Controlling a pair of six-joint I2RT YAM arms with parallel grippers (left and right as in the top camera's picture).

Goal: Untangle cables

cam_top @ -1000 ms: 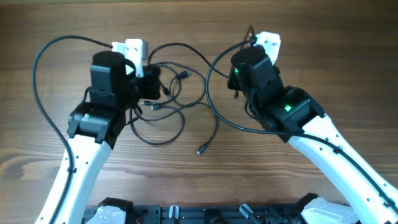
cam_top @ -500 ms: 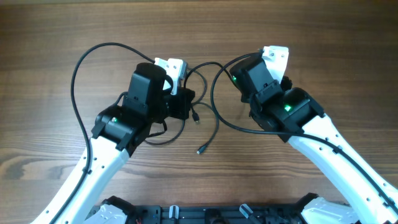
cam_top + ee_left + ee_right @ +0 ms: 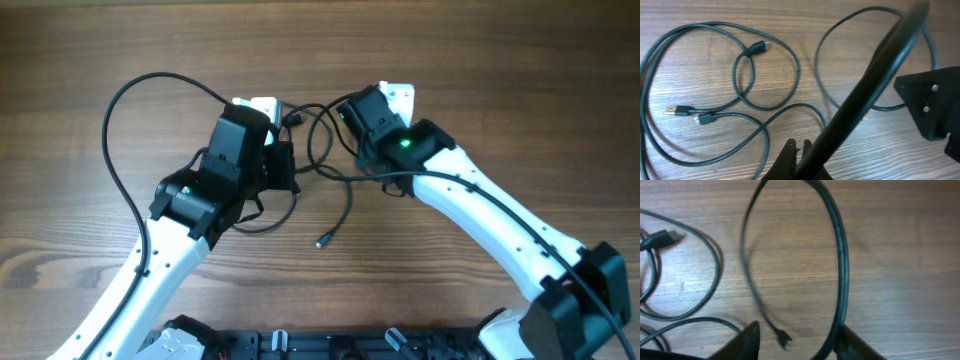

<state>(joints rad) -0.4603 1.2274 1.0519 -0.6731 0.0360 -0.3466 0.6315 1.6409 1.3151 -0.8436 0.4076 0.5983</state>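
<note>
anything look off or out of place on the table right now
Nothing spilled or broken. The cables lie in overlapping loops on the wooden table, crossing each other at mid-table, so they look tangled. One plug end sticks out alone on the near side.

Left arm (image 3: pixel 165 245) and right arm (image 3: pixel 490 215): white tubular links, black boxy joint housings, each with a green indicator light (image 3: pixel 404 142). Left gripper (image 3: pixel 799 146) and right gripper (image 3: pixel 800 341): black fingers (image 3: pixel 747 337), white cap (image 3: pixel 255 104). A thick black wire (image 3: pixel 108 150) loops from each.
</note>
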